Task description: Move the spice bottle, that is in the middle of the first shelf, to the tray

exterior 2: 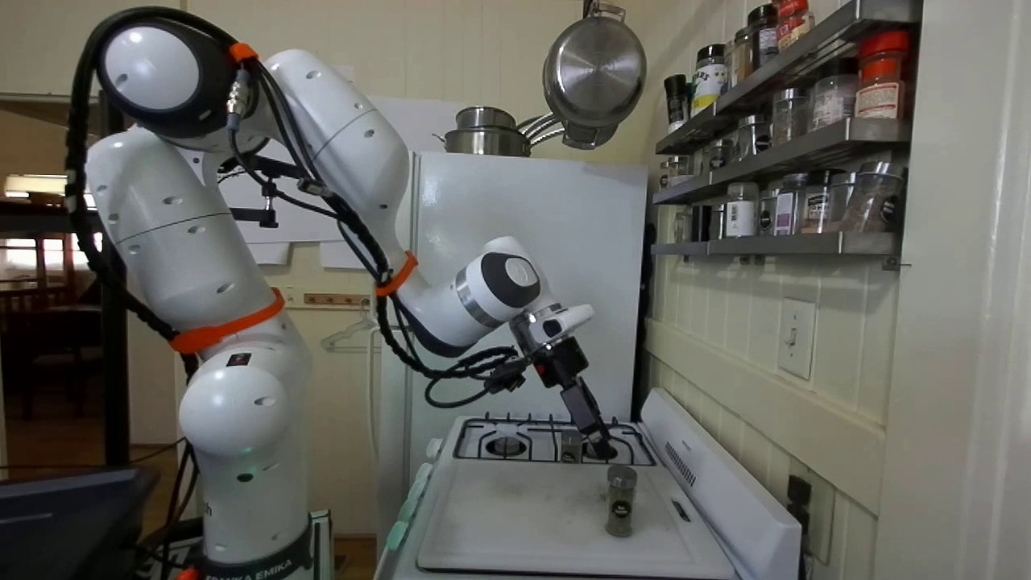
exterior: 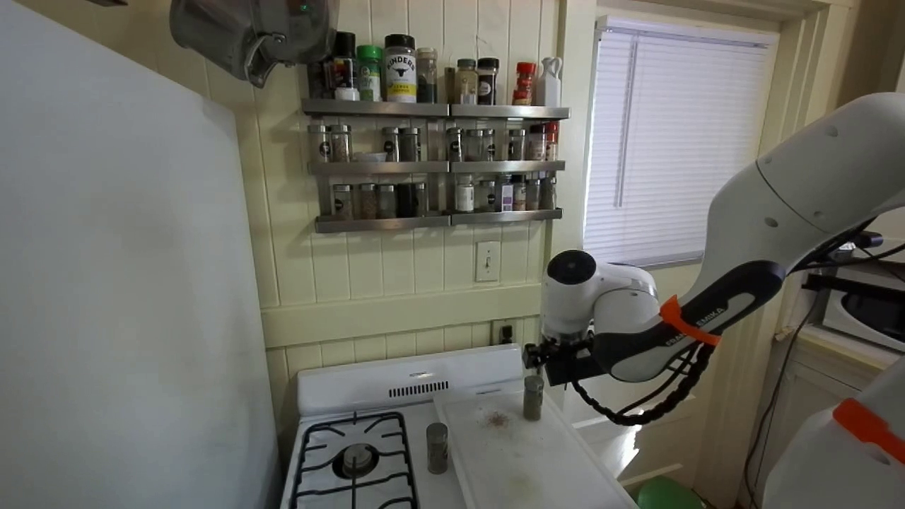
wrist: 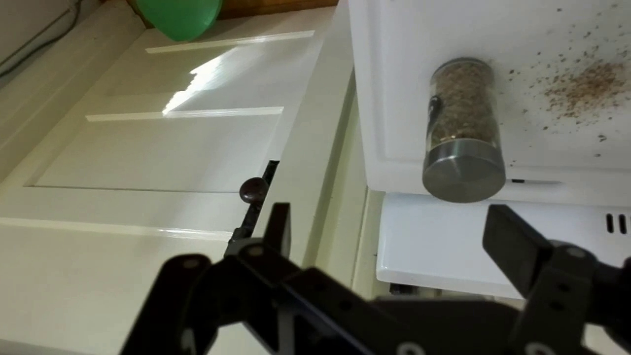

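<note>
The spice bottle point(exterior: 533, 400), a small glass jar with brownish contents and a grey metal cap, stands upright on the pale white tray point(exterior: 558, 470). In an exterior view the jar point(exterior 2: 620, 503) shows its dark round label on the tray point(exterior 2: 499, 524). In the wrist view the jar point(wrist: 463, 113) stands near the corner of the tray point(wrist: 394, 59), its cap toward the camera. My gripper point(wrist: 387, 212) is open, with nothing between its fingers. The jar's cap lies beyond the fingertips, nearer the right finger, apart from both. The gripper also shows in both exterior views point(exterior: 535, 357) point(exterior 2: 602, 448), above the stove.
A similar jar point(exterior: 437, 449) stands on the stove between the tray and the black burner grate point(exterior: 353, 463). Spilled spice point(wrist: 586, 88) lies on the tray. The stove's back panel point(exterior: 410, 378) rises behind. Shelves point(exterior: 382, 223) with several jars hang on the wall above.
</note>
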`<state>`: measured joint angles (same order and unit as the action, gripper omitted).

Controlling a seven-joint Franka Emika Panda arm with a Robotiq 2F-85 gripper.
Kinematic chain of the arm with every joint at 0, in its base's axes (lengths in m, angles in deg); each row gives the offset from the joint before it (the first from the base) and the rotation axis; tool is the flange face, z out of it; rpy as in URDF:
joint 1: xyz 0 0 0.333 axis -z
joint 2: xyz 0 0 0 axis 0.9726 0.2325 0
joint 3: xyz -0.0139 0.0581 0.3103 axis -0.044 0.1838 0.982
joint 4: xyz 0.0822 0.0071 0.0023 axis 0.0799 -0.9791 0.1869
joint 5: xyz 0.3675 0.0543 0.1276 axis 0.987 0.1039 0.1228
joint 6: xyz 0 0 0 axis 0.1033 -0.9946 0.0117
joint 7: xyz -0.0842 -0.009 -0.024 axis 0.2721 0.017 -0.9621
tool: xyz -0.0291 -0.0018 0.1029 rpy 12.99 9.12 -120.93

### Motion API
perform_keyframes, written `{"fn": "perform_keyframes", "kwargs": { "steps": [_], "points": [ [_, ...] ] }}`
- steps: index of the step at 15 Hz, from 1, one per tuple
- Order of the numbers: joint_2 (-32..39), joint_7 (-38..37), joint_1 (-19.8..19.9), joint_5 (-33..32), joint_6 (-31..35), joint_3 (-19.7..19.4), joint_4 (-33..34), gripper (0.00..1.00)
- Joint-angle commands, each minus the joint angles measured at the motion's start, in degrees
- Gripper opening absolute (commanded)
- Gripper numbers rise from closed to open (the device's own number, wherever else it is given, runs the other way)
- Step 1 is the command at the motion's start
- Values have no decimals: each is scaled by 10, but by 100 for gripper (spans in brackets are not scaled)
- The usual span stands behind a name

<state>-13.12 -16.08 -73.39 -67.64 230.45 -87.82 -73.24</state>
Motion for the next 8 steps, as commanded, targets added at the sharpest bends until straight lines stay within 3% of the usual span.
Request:
{"fn": "perform_keyframes", "kwargs": {
  "steps": [1,8],
  "points": [
    [14,41,-5,-32,69,-56,1,100],
    [54,177,-40,-58,176,-185,1,100]
  ]
}}
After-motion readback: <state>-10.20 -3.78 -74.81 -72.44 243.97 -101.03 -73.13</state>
